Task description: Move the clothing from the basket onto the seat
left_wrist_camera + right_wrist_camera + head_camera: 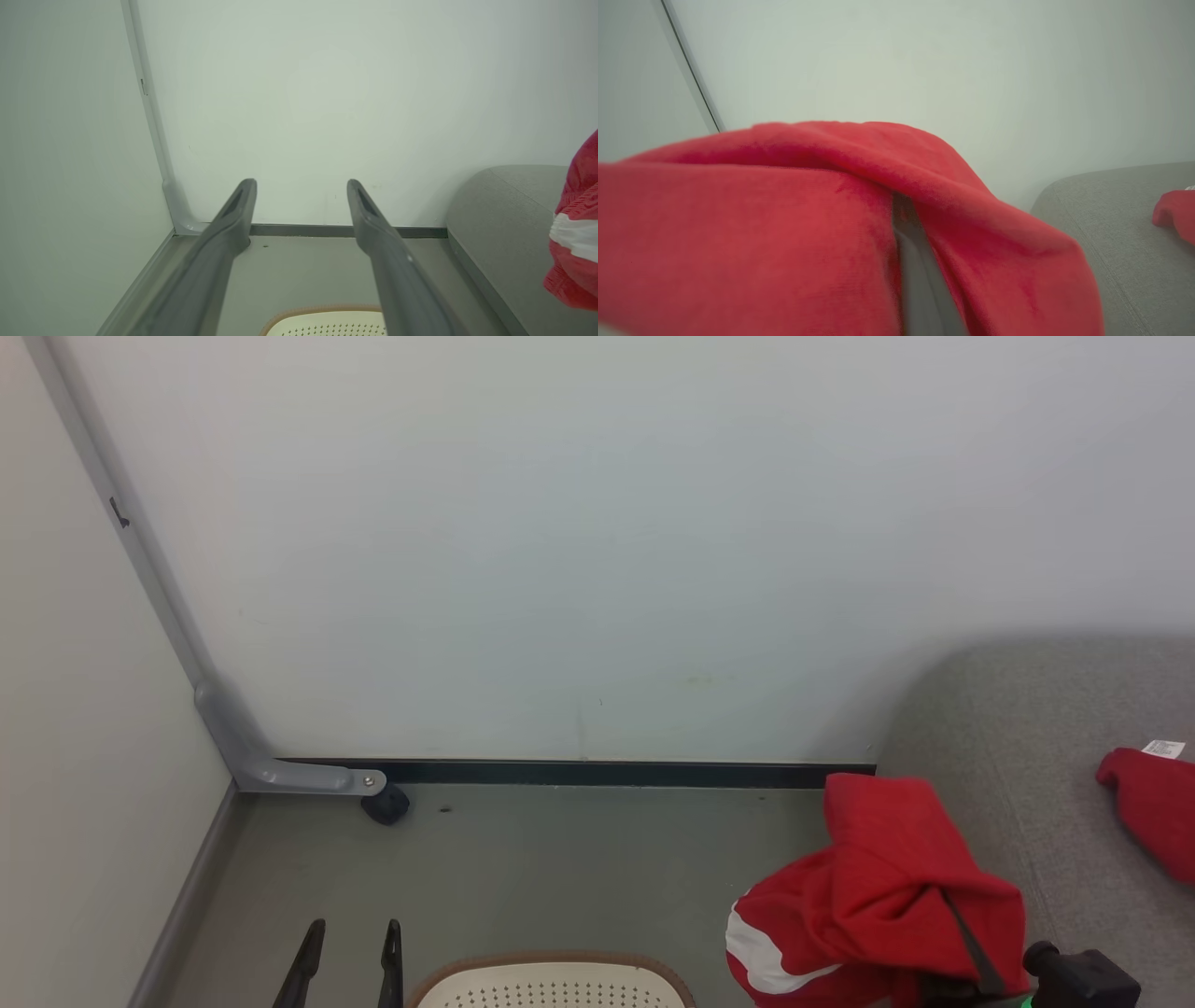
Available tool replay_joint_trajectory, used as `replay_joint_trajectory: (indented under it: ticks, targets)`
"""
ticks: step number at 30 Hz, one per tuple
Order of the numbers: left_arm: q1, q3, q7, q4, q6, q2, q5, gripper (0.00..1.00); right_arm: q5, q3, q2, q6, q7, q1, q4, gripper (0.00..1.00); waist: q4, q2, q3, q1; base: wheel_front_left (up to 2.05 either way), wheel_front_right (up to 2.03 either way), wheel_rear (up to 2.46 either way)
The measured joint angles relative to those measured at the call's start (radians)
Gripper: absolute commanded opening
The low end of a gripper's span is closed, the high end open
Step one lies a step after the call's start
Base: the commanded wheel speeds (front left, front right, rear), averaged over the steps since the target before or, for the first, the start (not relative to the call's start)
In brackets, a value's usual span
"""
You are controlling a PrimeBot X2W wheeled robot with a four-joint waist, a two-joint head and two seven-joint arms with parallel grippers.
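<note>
Seat before claw: in the head view the grey seat (1027, 728) lies to the right of and beyond the right claw (962, 929). The fingers of that claw are together, clamped on the held garment (887, 896). This red bundle drapes over the fingers, with a white panel at its near left, and its long axis runs from near left to far right. It hangs at the seat's left edge, partly over the floor (560, 859), so we judge the coming move to be a short carry rightward and farther in. A second garment (1153, 803) lies on the seat at the far right, well apart from the bundle. The basket (551, 980) shows only its rim at the near edge, and we cannot tell what it holds. The left claw (356, 926) stands just left of it. The right arm is plainly the nearer one to the seat.

From the left wrist we see that claw's fingers spread wide on nothing. This view alone gives a side look at the bundle's white stripe against the seat's rounded end.

From the right wrist, red folds cover the fingers and only a grey sliver shows between them. The seat lies to the right and beyond, which confirms the direction.
</note>
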Motion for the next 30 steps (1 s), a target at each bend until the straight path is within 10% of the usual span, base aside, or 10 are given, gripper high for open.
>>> replay_joint_trajectory:
  ticks: [30]
  targets:
    - [0.036,0.034,0.0,-0.058,-0.038,-0.024,0.016,1.0,-0.084,-0.102,0.041,-0.008,0.0,0.026,-0.07,0.0,-0.118,0.0,0.029,0.0,0.0,0.0,0.0]
